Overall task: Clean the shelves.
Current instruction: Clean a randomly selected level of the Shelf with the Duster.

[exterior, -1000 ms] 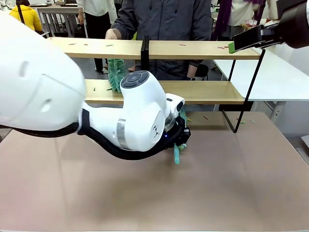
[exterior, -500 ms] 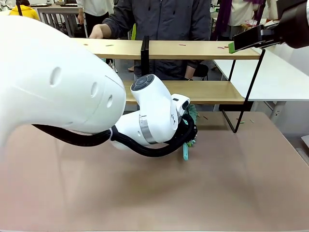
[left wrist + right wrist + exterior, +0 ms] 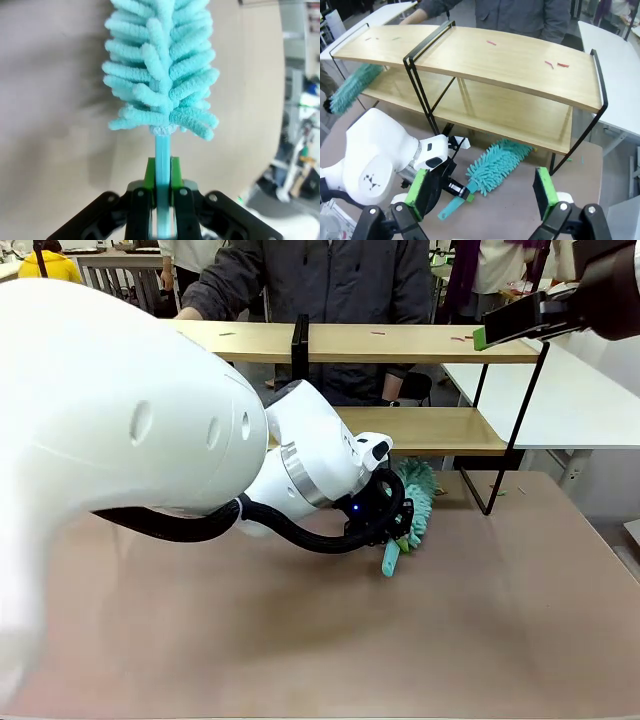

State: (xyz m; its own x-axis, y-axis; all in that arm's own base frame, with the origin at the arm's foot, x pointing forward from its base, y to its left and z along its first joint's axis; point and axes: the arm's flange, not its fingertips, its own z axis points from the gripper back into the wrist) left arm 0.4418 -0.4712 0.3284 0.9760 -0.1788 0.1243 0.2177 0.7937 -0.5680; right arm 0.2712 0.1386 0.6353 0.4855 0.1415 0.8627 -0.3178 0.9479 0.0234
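1. The left gripper is clamped tight on the thin flat handle of a teal duster, its green pads pressed against both sides of the handle just below the head
2. The shelves stand across the far part of the brown tabletop, beyond that gripper. It hangs low over the tabletop on the robot's side of the lower board, to the right of the central black post. The duster's head points toward that board's front edge, and whether it touches the board cannot be told
3. The right gripper has its jaws wide apart. In the front view it sits high at the right end of the top board, with a green pad just beside the board's corner. Its wrist view looks down over both tiers
4. The shelves are two long boards of pale, smooth wood with straight edges. They sit in a frame of thin black metal rod with rounded corners
5. The duster's head is a thick plume of soft, chenille-like fingers that bristle outward, and the handle is smooth plastic in the same teal
6. Small red scraps lie on the top board near its right end
7. A second teal duster, blurred, sits at the picture-left end by the lower tier. A person in a dark grey jacket stands behind the shelves, with a hand at the top board's left part
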